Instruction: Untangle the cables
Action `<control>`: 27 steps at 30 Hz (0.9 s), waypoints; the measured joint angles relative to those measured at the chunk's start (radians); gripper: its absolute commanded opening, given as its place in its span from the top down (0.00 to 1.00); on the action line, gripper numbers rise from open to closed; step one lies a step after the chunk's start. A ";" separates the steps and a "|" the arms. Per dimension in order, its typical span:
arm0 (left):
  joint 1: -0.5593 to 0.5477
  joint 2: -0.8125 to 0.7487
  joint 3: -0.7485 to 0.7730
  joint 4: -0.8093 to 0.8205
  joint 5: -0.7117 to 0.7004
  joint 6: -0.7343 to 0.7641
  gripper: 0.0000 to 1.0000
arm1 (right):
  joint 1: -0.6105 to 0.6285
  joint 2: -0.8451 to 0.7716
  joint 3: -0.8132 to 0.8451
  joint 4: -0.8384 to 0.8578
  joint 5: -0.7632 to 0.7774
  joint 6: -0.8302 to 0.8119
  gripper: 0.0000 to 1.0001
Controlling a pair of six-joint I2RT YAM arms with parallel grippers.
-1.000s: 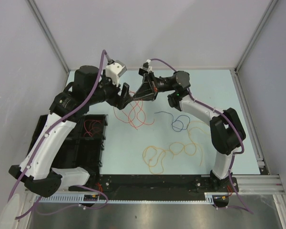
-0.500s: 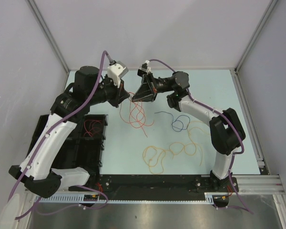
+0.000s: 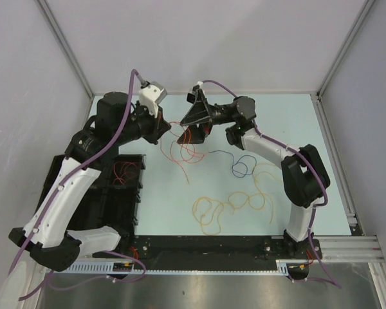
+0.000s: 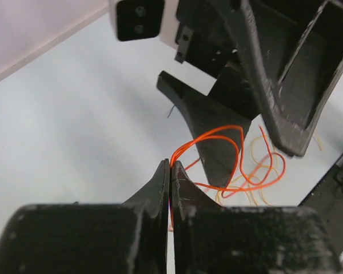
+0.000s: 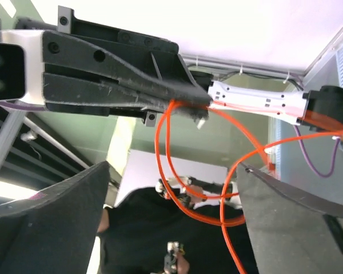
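High over the table's far middle, my left gripper (image 3: 170, 128) is shut on a red cable (image 3: 182, 152). Its loops hang down to the table. In the left wrist view the pressed-together tips of the left gripper (image 4: 170, 166) pinch the red cable (image 4: 222, 135). My right gripper (image 3: 188, 129) faces it, open. In the right wrist view the loops of the red cable (image 5: 170, 153) hang loose between the wide-apart fingers (image 5: 51, 222) of the right gripper (image 5: 171, 191). A dark blue cable (image 3: 240, 169) and a yellow-orange cable (image 3: 233, 205) lie on the table.
A black tray (image 3: 132, 205) stands at the near left, with another red wire (image 3: 122, 172) in it. The right arm's elbow (image 3: 303, 177) rises above the yellow-orange cable's right end. The blue cable's thin dark end (image 3: 219, 153) lies beside its loops.
The left gripper closed on the red cable. Then the right gripper opened and let go of it. The left gripper stayed in place with the cable.
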State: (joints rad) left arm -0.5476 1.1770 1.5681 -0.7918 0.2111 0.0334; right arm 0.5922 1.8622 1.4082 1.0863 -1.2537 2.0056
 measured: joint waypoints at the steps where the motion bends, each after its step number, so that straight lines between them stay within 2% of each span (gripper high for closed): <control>1: 0.003 0.001 0.005 -0.005 -0.020 -0.004 1.00 | -0.007 0.005 0.000 0.005 0.002 -0.003 0.00; 6: 0.030 0.012 0.068 -0.042 -0.116 -0.045 1.00 | -0.058 0.013 0.000 -0.021 0.015 -0.008 0.00; 8: 0.048 0.013 0.097 -0.059 -0.145 -0.069 1.00 | -0.077 0.010 0.000 -0.089 0.019 -0.063 0.00; 11: 0.079 0.013 0.140 -0.090 -0.192 -0.103 1.00 | -0.108 -0.010 0.000 -0.329 0.054 -0.240 0.00; 15: 0.134 0.013 0.214 -0.150 -0.257 -0.147 1.00 | -0.153 -0.064 0.013 -0.760 0.142 -0.555 0.00; 18: 0.194 0.012 0.272 -0.198 -0.312 -0.187 1.00 | -0.179 -0.084 0.044 -0.991 0.191 -0.723 0.00; 22: 0.281 0.002 0.331 -0.251 -0.401 -0.242 1.00 | -0.187 -0.087 0.070 -1.161 0.220 -0.853 0.00; 27: 0.341 0.005 0.393 -0.336 -0.563 -0.313 1.00 | -0.172 -0.087 0.076 -1.279 0.237 -0.941 0.00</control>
State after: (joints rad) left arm -0.2062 1.1820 1.9610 -1.1278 -0.3523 -0.2794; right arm 0.4202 1.7748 1.4845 -0.1932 -1.0172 1.0645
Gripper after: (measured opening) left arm 0.009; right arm 0.995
